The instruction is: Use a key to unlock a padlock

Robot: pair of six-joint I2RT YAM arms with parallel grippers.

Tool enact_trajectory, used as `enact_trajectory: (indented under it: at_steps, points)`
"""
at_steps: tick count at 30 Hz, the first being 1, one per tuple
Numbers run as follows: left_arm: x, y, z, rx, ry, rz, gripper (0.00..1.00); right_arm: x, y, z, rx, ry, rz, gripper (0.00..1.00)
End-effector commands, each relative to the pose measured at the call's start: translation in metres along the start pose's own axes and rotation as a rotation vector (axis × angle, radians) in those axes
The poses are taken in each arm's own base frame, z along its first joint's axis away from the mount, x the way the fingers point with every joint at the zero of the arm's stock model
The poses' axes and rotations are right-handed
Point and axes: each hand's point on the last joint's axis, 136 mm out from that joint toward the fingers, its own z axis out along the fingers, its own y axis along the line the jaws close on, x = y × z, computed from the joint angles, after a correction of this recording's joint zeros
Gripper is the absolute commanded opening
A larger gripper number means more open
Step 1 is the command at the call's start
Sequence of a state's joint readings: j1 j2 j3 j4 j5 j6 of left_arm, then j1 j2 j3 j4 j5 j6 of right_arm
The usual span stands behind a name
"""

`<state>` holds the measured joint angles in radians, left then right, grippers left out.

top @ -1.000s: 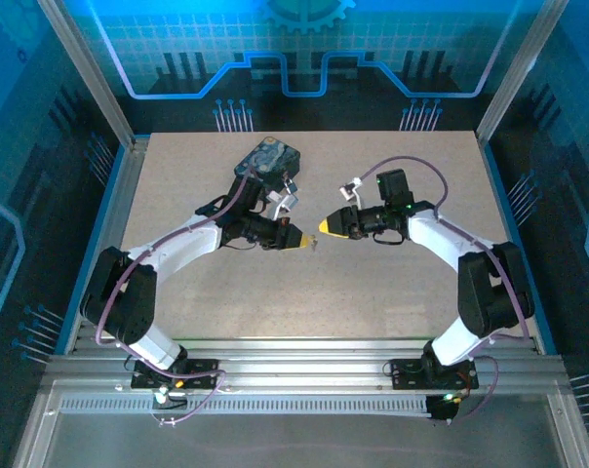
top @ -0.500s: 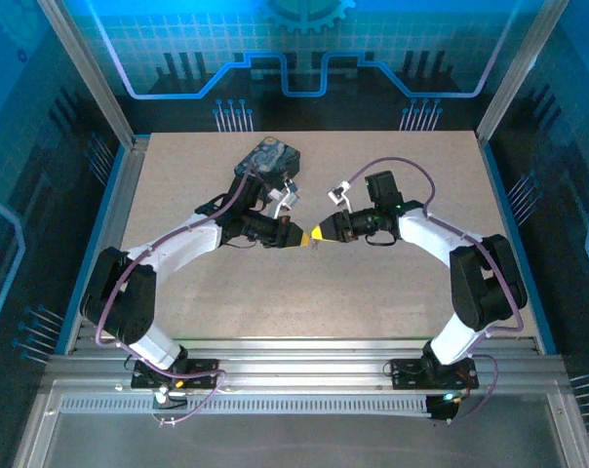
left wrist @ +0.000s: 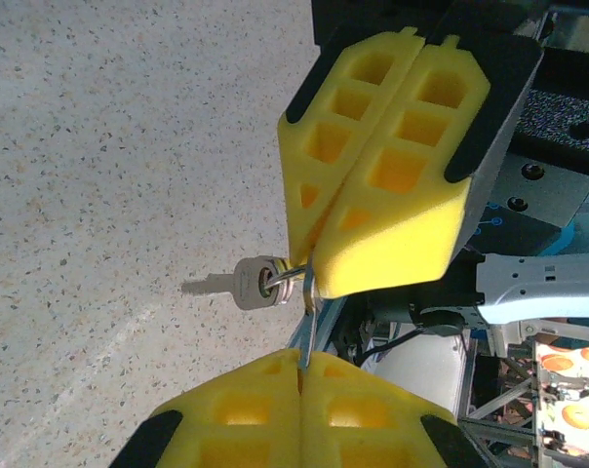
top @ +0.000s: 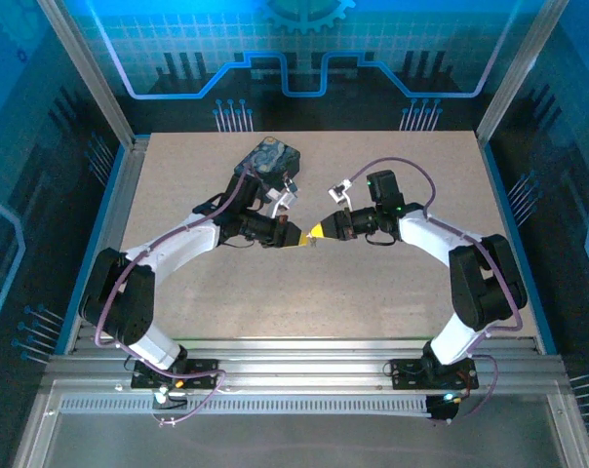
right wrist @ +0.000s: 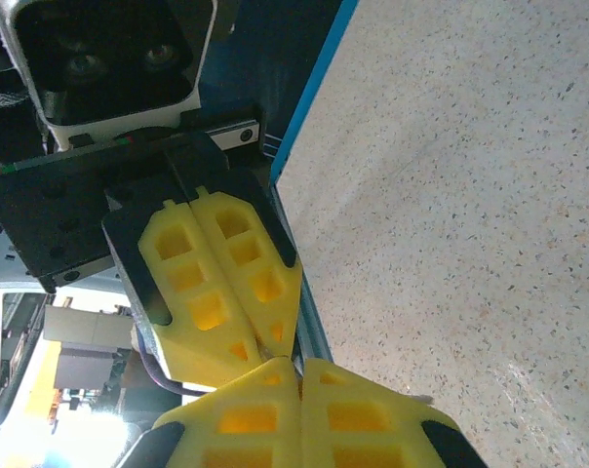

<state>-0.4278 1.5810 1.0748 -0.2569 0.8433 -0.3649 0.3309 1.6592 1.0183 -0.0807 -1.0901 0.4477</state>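
Observation:
My left gripper (top: 296,235) and right gripper (top: 317,232) meet tip to tip above the middle of the table. In the left wrist view my left gripper (left wrist: 304,370) is shut on a thin metal blade of the key (left wrist: 310,322) bunch. A second key (left wrist: 238,284) hangs off a wire ring to the left. That ring runs into the tip of the right gripper (left wrist: 309,270), whose yellow fingers are pressed together on it. In the right wrist view the right gripper (right wrist: 299,369) is shut, touching the left gripper (right wrist: 278,339). The padlock is at the front right corner of the dark blue box.
A dark blue swirl-patterned tin box (top: 268,158) lies at the back of the table behind the left arm. Speckled beige tabletop (top: 392,292) spreads around both arms. Aluminium rails (top: 109,224) border the left and near edges.
The right gripper has moved left up to the left gripper's tip and gone from open to shut on the key bunch. The left arm shifted only slightly.

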Motion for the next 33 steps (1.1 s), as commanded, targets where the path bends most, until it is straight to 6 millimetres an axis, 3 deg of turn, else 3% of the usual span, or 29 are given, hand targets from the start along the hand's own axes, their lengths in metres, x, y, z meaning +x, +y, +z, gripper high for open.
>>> enact_trajectory:
  at_steps: [1, 7, 13, 17, 23, 27, 33]
  points:
    - [-0.012, -0.005, -0.012, 0.022, -0.065, 0.019, 0.15, 0.008, 0.007, 0.003, -0.032, 0.013, 0.013, 0.0]
    - [-0.021, 0.001, -0.024, -0.013, -0.127, -0.015, 0.35, 0.005, -0.002, 0.001, -0.002, -0.025, 0.045, 0.0]
    - [-0.026, 0.008, -0.029, -0.075, -0.163, -0.039, 0.41, 0.003, -0.004, -0.001, 0.028, -0.044, 0.053, 0.0]
    - [-0.039, 0.053, -0.047, -0.365, -0.238, -0.14, 0.5, 0.0, -0.018, -0.008, 0.091, -0.074, 0.104, 0.0]
    - [-0.067, 0.119, -0.091, -0.808, -0.394, -0.291, 0.76, -0.002, -0.043, -0.018, 0.185, -0.118, 0.186, 0.0]
    - [-0.097, 0.147, -0.104, -0.844, -0.511, -0.446, 0.85, -0.001, -0.047, -0.018, 0.212, -0.115, 0.205, 0.0]
    - [-0.144, 0.18, -0.107, -0.841, -0.613, -0.537, 0.88, 0.003, -0.044, -0.022, 0.239, -0.107, 0.195, 0.0]
